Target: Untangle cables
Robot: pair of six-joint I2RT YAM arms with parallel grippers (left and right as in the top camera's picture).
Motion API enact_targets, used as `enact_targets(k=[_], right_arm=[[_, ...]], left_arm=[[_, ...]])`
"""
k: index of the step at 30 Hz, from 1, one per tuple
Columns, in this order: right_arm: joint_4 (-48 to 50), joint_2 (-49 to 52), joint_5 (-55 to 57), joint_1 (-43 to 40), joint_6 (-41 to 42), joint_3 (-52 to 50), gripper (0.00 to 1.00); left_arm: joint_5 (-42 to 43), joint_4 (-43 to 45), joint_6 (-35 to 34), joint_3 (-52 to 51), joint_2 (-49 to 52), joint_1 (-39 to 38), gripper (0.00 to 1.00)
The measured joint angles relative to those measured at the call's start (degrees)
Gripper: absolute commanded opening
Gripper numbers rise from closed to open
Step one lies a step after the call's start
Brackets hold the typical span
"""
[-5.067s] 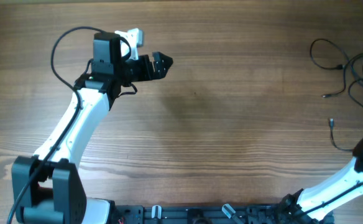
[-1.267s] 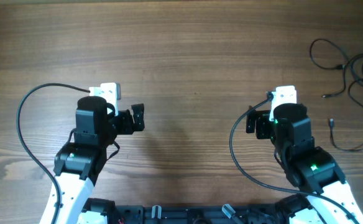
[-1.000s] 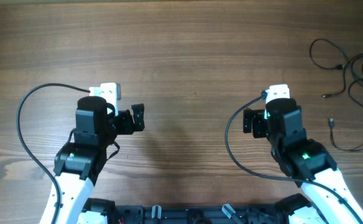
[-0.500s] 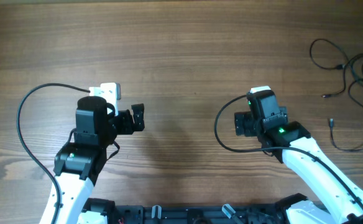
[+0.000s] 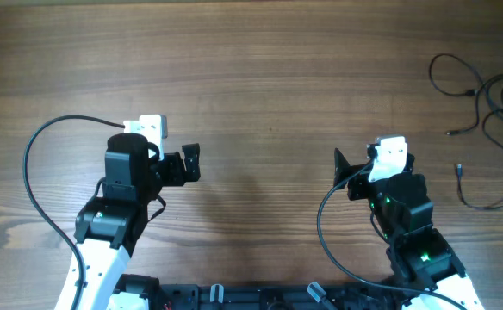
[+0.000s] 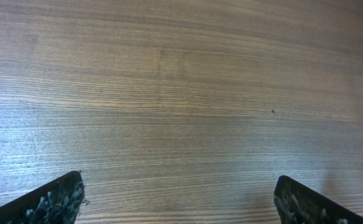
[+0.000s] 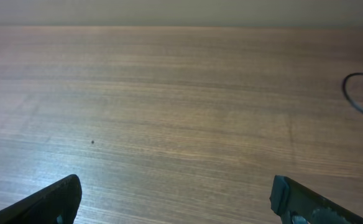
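Observation:
The cables [image 5: 493,83] are thin black wires with small plug ends, lying looped together on the wooden table at the far right edge of the overhead view. One curved stretch of cable [image 7: 345,90] shows at the right edge of the right wrist view. My right gripper [image 5: 344,172] [image 7: 175,180] stands open over bare wood, well left of the cables and pointing toward the back edge of the table. My left gripper [image 5: 191,162] [image 6: 178,180] is open too, over bare wood on the left half, far from the cables. Nothing is between either pair of fingers.
The wooden table [image 5: 269,77] stretches between the arms and beyond them. Thicker black arm cables [image 5: 29,164] [image 5: 322,215] loop out beside the left arm and the right arm. The arm bases sit along the front edge.
The right arm has swung: its gripper moved well to the left, away from the cables. The left arm has drawn back toward the front edge.

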Motion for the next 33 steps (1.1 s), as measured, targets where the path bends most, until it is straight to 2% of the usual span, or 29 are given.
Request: enact_targets(k=[8, 13, 18, 27, 31, 33], right_arm=[[-0.1, 0.0, 0.6, 0.0, -1.6, 0.0, 1.0], [-0.1, 3.5, 0.6, 0.0, -1.9, 0.0, 1.0], [-0.1, 11.4, 0.8, 0.0, -2.3, 0.0, 1.0], [-0.9, 33.6, 0.7, -0.2, -2.1, 0.0, 1.0], [-10.5, 35.9, 3.6, -2.1, -0.9, 4.2, 1.0], [-6.0, 36.3, 4.5, -2.9, -1.2, 3.3, 1.0]], left_arm=[[0.0, 0.0, 0.0, 0.0, 0.0, 0.0, 1.0], [0.0, 0.0, 0.0, 0.0, 0.0, 0.0, 1.0], [0.0, 0.0, 0.0, 0.0, 0.0, 0.0, 1.0], [0.0, 0.0, 0.0, 0.0, 0.0, 0.0, 1.0], [0.0, 0.0, 0.0, 0.0, 1.0, 0.0, 1.0], [0.0, 0.0, 0.0, 0.0, 1.1, 0.0, 1.0]])
